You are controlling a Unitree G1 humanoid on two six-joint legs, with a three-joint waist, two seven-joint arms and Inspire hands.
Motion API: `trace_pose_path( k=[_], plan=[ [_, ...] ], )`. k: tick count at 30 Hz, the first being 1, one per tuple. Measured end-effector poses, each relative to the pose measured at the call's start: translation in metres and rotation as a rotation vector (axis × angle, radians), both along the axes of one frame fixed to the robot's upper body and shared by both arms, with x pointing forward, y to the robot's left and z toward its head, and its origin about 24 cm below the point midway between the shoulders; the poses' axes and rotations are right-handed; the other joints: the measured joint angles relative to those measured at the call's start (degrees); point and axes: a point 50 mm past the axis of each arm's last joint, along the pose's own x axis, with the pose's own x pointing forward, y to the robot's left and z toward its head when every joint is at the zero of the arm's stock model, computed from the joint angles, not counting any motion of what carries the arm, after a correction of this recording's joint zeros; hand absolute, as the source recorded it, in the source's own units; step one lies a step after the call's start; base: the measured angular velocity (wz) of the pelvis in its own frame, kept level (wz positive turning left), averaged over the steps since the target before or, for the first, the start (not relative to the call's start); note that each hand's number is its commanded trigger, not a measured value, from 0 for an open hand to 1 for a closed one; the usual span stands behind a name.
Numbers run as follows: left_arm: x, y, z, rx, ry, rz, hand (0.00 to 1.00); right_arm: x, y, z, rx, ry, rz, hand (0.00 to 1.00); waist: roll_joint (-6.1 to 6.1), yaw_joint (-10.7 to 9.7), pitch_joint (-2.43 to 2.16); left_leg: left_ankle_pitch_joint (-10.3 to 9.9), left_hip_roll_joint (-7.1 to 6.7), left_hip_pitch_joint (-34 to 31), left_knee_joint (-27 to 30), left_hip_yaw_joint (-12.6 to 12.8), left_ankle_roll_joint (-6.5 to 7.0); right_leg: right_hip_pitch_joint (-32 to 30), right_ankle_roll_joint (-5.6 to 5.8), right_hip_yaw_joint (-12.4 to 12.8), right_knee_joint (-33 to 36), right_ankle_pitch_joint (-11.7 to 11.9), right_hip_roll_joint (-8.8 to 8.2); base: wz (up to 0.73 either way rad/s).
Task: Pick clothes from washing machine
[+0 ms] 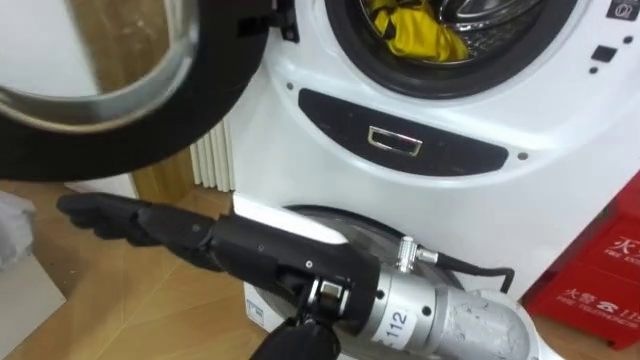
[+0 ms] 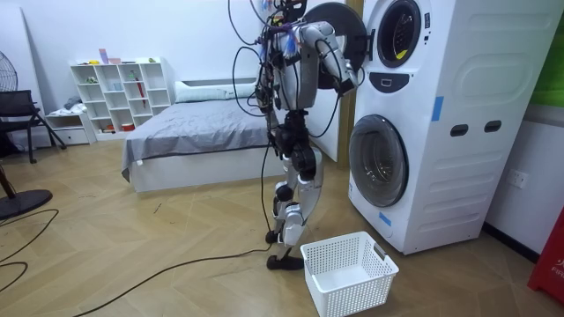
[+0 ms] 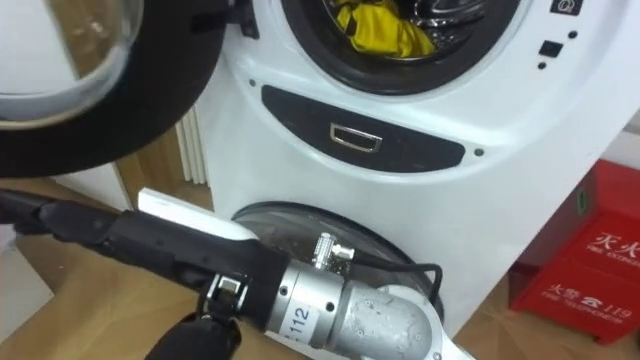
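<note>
Left eye view: right hand [image 1: 235, 245] fingers straight; yellow clothes [image 1: 420, 35] in washing machine [image 1: 560, 130].

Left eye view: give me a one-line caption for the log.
Right hand with straight fingers stretched out below the open washer door, yellow cloth waiting in the drum.

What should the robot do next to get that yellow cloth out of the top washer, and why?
Probably lift the right robot hand up and rightward toward the drum opening. It is open and empty, low beneath the open door, while the yellow cloth lies inside the drum above it.
</note>
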Motion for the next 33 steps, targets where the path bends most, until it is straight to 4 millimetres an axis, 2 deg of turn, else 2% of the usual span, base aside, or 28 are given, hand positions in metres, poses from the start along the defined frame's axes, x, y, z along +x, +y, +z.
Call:
trace_pose_path(
  k=[4, 6, 7, 9, 10, 12, 15, 17, 18, 19, 20, 21, 23, 26, 29, 33],
  plan=[
    [0.001, -0.001, 0.0, -0.013, -0.018, -0.002, 0.0, 0.0, 0.0, 0.0, 0.002, 0.0, 0.001, 0.0, 0.32, -0.1, 0.23, 0.0, 0.26, 0.1, 0.0, 0.5, -0.02, 0.1, 0.04, 0.3, 0.0, 0.0, 0.06, -0.01],
    [0.002, -0.002, 0.0, -0.015, -0.019, -0.004, 0.0, 0.0, 0.0, 0.001, 0.002, -0.003, 0.001, 0.0, 0.53, -0.7, 0.38, -0.2, 0.39, -0.1, 0.1, 1.5, 0.03, -0.1, 0.39, 0.5, 0.1, -0.2, 0.04, 0.0],
    [0.001, -0.002, 0.0, -0.016, -0.016, -0.004, 0.0, 0.001, -0.001, 0.001, -0.004, -0.008, -0.001, 0.0, 0.76, -1.1, 0.51, -0.6, 0.49, -0.2, 0.3, 1.7, 0.12, -0.3, 1.05, 0.9, 0.2, -0.6, 0.08, -0.05],
    [-0.001, -0.001, 0.0, -0.015, -0.012, -0.002, 0.0, 0.002, -0.005, 0.002, -0.015, -0.019, -0.008, 0.0, 0.92, -1.3, 0.5, -1.0, 0.38, -0.7, 0.6, 2.4, 0.33, -1.1, 2.13, 1.6, 0.3, -1.0, 0.12, -0.11],
    [-0.001, -0.001, 0.0, -0.015, -0.01, -0.001, 0.0, 0.003, -0.007, 0.002, -0.021, -0.023, -0.016, 0.0, 1.13, -1.5, 0.55, -1.2, 0.41, -0.9, 0.9, 2.9, 0.53, -1.1, 3.35, 1.6, 0.2, -1.0, 0.21, -0.1],
    [-0.004, -0.001, -0.001, -0.015, 0.0, 0.002, 0.0, 0.005, -0.012, 0.003, -0.032, -0.029, -0.033, 0.0, 1.51, -2.0, 0.45, -1.6, 0.43, -0.8, 1.3, 3.1, 0.86, -0.9, 4.08, 1.7, -0.1, -0.5, 0.26, -0.05],
    [-0.012, 0.0, -0.004, -0.012, 0.037, 0.018, 0.0, 0.008, -0.019, 0.001, -0.05, -0.043, -0.089, 0.0, 2.51, -4.0, 0.23, -2.1, 0.23, -0.7, 1.7, 3.7, 1.4, -0.9, 3.2, 1.7, 0.0, 0.4, -0.04, -0.1],
    [-0.015, 0.0, -0.006, -0.011, 0.052, 0.028, 0.0, 0.013, -0.027, 0.002, -0.039, -0.048, -0.157, 0.0, 3.45, -4.4, 0.16, -2.2, 0.18, 0.0, 1.6, 5.0, 1.59, -0.9, 2.5, 3.2, 0.0, 0.9, -0.36, -0.33],
    [-0.015, 0.0, -0.006, -0.011, 0.054, 0.03, 0.0, 0.014, -0.029, 0.002, -0.037, -0.054, -0.179, 0.0, 3.57, -4.9, 0.06, -2.2, 0.11, 0.1, 1.6, 5.1, 1.62, -0.7, 2.4, 3.1, 0.0, 0.9, -0.46, -0.2],
    [-0.016, -0.002, -0.006, -0.012, 0.056, 0.033, 0.0, 0.017, -0.033, 0.004, -0.036, -0.069, -0.221, 0.0, 4.23, -6.0, 0.07, -2.4, -0.05, 0.5, 1.5, 5.4, 1.87, 0.0, 2.37, 3.2, -0.1, 0.9, -0.62, -0.08],
    [-0.015, -0.004, -0.007, -0.016, 0.053, 0.034, 0.0, 0.019, -0.037, 0.004, -0.029, -0.07, -0.256, 0.0, 4.57, -7.0, -0.12, -2.5, -0.15, 0.9, 1.3, 5.9, 2.11, 0.1, 2.36, 3.4, 0.0, 0.9, -0.72, -0.1],
    [-0.015, -0.005, -0.007, -0.017, 0.051, 0.036, 0.0, 0.02, -0.039, 0.005, -0.024, -0.071, -0.274, 0.0, 4.75, -7.2, -0.2, -2.5, -0.17, 1.2, 1.2, 6.3, 2.14, 0.2, 2.36, 3.8, 0.0, 0.9, -0.78, -0.27],
    [-0.014, -0.005, -0.007, -0.016, 0.046, 0.036, 0.0, 0.023, -0.044, 0.008, -0.004, -0.076, -0.319, 0.0, 4.81, -8.7, -0.29, -2.5, -0.35, 1.4, 1.3, 7.7, 2.16, 0.0, 2.17, 4.8, -0.1, 1.1, -0.74, -0.28],
    [-0.012, -0.006, -0.007, -0.027, 0.034, 0.052, 0.0, 0.026, -0.051, 0.012, 0.028, -0.079, -0.372, 0.0, 4.75, -10.8, -0.34, -2.5, -0.31, 1.6, 1.2, 7.8, 2.2, 0.1, 2.04, 5.4, -0.1, 1.2, -0.68, -0.08],
    [-0.007, -0.007, -0.007, -0.035, 0.021, 0.063, 0.0, 0.029, -0.059, 0.014, 0.055, -0.076, -0.431, 0.0, 4.77, -11.2, -0.33, -2.5, -0.04, 2.3, 1.2, 8.3, 2.22, 0.3, 1.92, 6.1, -0.1, 1.3, -0.5, -0.16],
    [-0.004, -0.011, -0.008, -0.052, 0.014, 0.071, 0.0, 0.032, -0.063, 0.017, 0.089, -0.068, -0.47, 0.0, 5.11, -12.2, -0.26, -2.6, 0.15, 2.6, 1.3, 8.6, 2.32, 0.9, 1.86, 5.8, -0.5, 1.4, -0.46, 0.03]
  ],
)
